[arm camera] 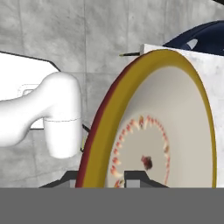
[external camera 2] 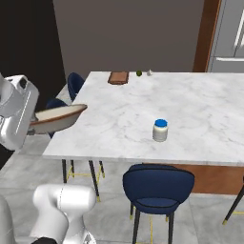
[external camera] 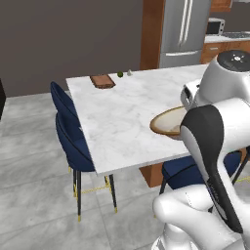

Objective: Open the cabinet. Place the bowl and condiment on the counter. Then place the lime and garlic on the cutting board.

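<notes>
Bowl clamped in closed gripper above veined marble counter, grey tiled floor below.

No lettering, label, brand, number or sign can be read anywhere in these views. The small pale jar with a blue lid standing on the white marble counter with grey veins shows a plain side, and the cream bowl with a yellow rim bears only a ring of reddish painted marks, not writing.
</notes>
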Tool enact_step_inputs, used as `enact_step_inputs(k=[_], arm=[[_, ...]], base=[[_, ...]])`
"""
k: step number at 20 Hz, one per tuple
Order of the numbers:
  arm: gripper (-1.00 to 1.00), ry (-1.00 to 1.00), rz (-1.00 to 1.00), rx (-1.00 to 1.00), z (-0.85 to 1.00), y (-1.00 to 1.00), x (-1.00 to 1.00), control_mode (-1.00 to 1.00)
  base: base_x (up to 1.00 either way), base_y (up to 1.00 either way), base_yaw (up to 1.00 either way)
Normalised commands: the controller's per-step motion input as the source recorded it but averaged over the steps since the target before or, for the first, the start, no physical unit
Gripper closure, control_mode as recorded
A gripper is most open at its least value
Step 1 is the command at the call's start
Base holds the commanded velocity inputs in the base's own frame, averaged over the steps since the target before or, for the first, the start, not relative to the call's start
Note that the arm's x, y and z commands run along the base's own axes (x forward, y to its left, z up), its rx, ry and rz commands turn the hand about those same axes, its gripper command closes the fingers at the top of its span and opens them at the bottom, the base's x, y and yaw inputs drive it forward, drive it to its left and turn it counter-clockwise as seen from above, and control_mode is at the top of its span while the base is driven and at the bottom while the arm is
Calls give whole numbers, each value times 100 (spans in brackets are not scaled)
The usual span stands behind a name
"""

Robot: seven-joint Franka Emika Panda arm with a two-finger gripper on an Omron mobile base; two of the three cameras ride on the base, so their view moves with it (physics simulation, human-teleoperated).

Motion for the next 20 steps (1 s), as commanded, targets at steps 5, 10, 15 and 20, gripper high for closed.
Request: enact_step_inputs(k=[5, 10, 15, 20], arm=[[100, 11, -7, 0, -85, -14, 100, -100], [100, 9, -3, 7, -43, -28, 100, -100], [100, 4, 0, 9, -26, -18, 100, -100], [100, 2, 0, 3, -51, -28, 91, -100]], base=[[0, 0, 0], [0, 0, 0], [0, 0, 0], [0, 0, 0]])
